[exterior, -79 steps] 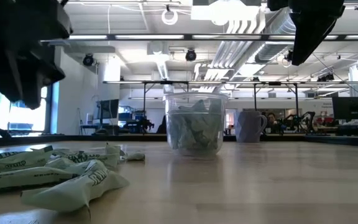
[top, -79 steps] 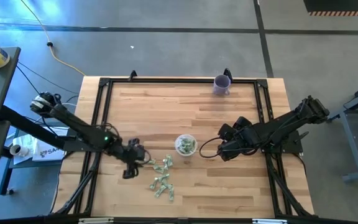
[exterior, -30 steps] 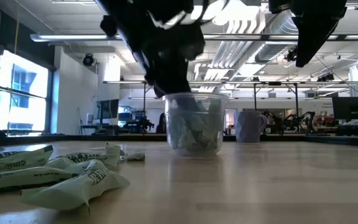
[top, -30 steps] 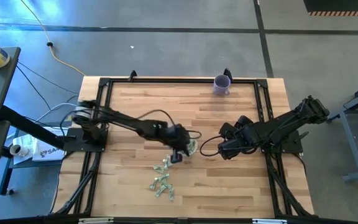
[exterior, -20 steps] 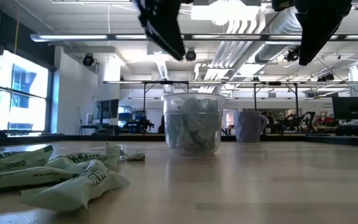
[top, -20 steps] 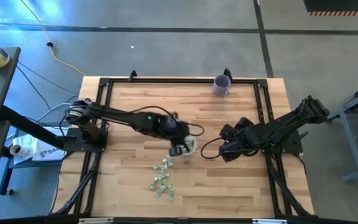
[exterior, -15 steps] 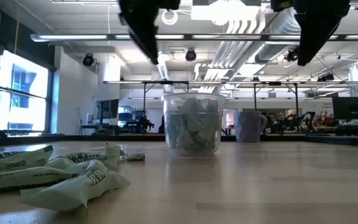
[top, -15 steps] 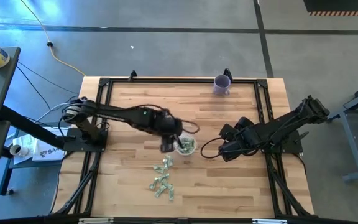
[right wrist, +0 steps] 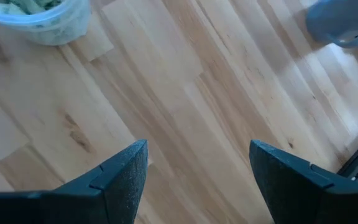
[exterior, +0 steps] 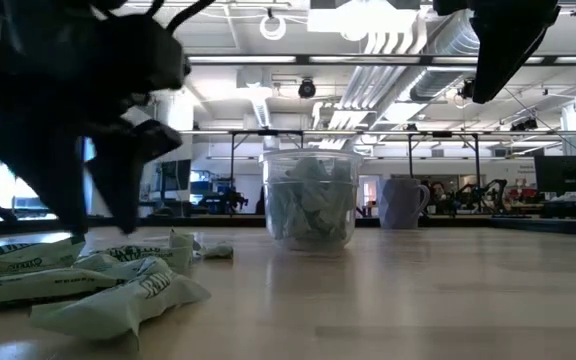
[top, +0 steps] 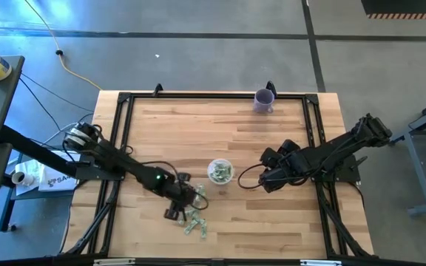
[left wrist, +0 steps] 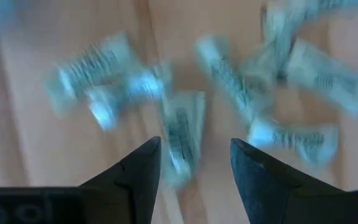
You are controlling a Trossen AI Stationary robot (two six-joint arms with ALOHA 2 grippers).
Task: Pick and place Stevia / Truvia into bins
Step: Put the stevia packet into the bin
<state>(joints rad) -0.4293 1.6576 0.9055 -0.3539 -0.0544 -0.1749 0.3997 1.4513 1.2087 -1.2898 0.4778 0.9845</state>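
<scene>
A pale wooden plank counter (top: 272,214) inside a black frame carries three groups of things. A clear cup (top: 220,171) with sachets inside stands near its middle. Loose green-and-white sachets (top: 195,219) lie scattered just in front of the cup. A purple cup (top: 264,100) stands at the far edge, well apart.

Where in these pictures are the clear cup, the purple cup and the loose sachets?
clear cup (top: 221,172): high view, on its sachet-filled middle.
purple cup (top: 263,100): high view, on its body.
loose sachets (top: 195,219): high view, on the middle of the pile.
</scene>
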